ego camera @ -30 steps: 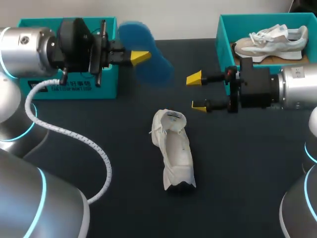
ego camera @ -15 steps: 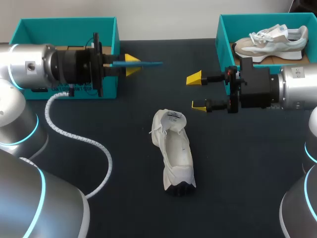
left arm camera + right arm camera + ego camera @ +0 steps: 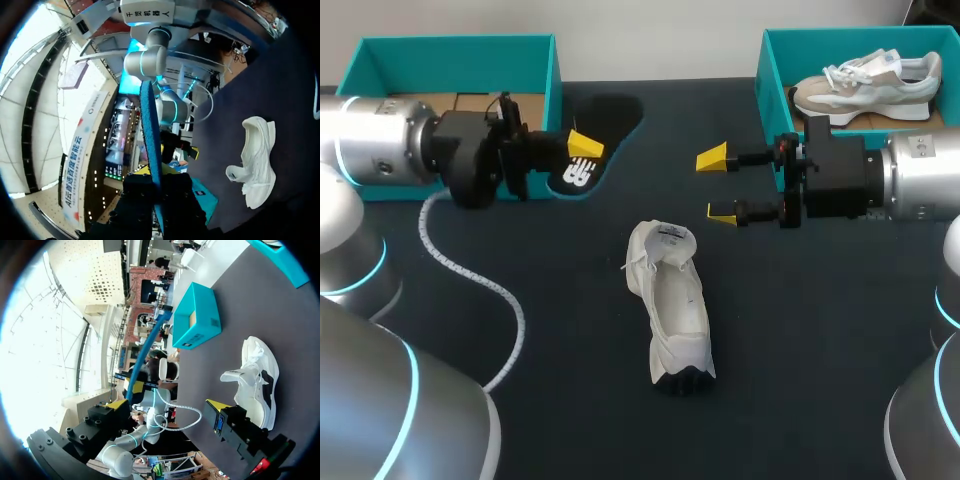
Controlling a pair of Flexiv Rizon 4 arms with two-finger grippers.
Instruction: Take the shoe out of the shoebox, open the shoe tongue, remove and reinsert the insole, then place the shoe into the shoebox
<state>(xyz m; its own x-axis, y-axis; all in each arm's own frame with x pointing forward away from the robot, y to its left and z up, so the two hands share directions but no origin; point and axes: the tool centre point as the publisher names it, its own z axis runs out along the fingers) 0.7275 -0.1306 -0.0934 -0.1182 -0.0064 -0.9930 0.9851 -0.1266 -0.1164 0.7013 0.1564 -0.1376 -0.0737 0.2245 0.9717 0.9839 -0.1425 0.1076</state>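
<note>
- Bare table (image 3: 810, 350) to the right of the shoe (image 3: 672, 300) and in front of it: widest open lane.
- To the shoe's left: bare strip, crossed by a coiled cable (image 3: 470, 285).
- Over the shoe's far end: open gap between the two grippers.
- Back-left lane blocked by the left gripper (image 3: 582, 150), clamped on the insole (image 3: 608, 118), just beside the left box (image 3: 460, 48).
- Right gripper (image 3: 722, 185), fingers spread, hanging by the near-left corner of the right shoebox (image 3: 770, 75); blocks that approach.
- Right shoebox mostly filled by a second shoe (image 3: 865, 82).

Bright even light, soft shadows, skylight glare
</note>
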